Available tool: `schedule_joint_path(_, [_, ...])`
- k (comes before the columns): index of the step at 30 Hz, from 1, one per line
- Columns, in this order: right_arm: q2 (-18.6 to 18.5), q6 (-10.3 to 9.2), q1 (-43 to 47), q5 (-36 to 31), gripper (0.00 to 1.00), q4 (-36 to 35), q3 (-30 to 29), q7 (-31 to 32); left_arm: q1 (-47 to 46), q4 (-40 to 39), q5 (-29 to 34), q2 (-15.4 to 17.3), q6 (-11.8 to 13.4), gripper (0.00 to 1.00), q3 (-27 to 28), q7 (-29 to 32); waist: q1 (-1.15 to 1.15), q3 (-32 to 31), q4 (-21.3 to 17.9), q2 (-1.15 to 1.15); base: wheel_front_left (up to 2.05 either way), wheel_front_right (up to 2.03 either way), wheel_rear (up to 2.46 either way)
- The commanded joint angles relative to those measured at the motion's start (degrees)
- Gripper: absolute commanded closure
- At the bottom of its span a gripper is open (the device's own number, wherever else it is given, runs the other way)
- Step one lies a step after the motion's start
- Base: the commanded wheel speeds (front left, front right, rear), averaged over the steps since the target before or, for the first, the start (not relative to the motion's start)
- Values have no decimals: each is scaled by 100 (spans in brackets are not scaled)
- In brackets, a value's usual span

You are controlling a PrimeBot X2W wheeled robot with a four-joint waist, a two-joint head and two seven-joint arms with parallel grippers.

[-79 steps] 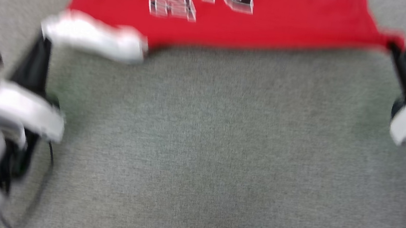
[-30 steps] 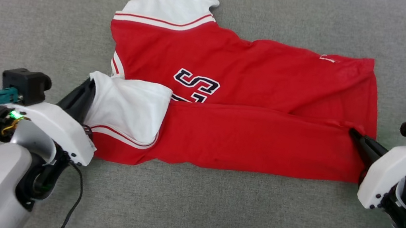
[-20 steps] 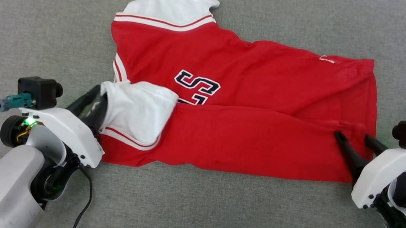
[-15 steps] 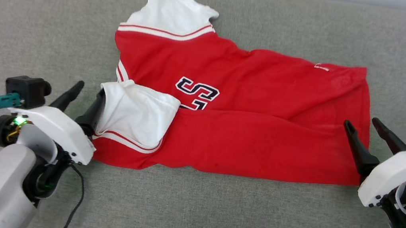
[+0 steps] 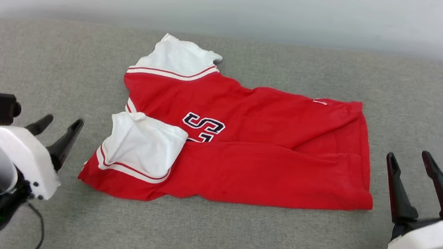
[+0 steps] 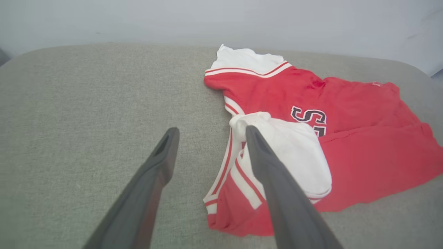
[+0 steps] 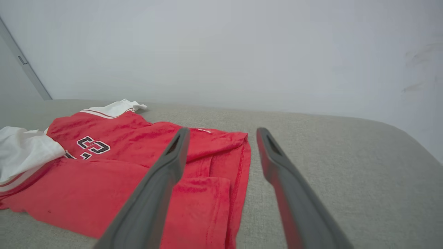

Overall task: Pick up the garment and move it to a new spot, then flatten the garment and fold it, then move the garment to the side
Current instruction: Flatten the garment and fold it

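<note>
The garment, a red jersey T-shirt with white sleeves, lies on the grey cushion with its near long edge folded up over the black chest letters. One white sleeve rests on top at the near left, the other pokes out at the far left. My left gripper stands open to the left of the shirt, apart from it and holding nothing. My right gripper is open off the shirt's right hem, also holding nothing. Both wrist views show the shirt beyond spread fingers.
The grey fabric cushion spreads wide around the shirt, with bare cloth in front and on both sides. A pale wall rises just behind its far edge. A black cable hangs from my left arm.
Both grippers opened and let go of the shirt's folded edge, then drew back outward and toward me. The head camera tilted up, so the wall has come into view.
</note>
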Motion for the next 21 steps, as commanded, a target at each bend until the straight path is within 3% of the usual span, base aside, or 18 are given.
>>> schedule_joint_path(1, [50, -4, 91, -74, 0, -77, -36, 10, 89, -32, -34, 39, 25, 0, -27, 91, 0, -47, -49, 0, 0, 0, 0])
schedule_joint_path(6, [411, -4, 586, -368, 0, -821, -231, 165, 331, -384, -382, 405, 161, 0, -171, 1089, 0, -64, -182, 0, 0, 0, 0])
schedule_joint_path(9, [549, -4, 757, -467, 0, -1137, -245, 274, 489, -443, -576, 462, 263, 0, -256, 1465, 0, -12, -301, 0, 0, 0, 0])
schedule_joint_path(21, [617, -4, 642, -357, 0, -1511, -171, 466, 23, 399, -683, 99, 311, 0, -337, 1713, 0, 612, -624, 0, 0, 0, 0])
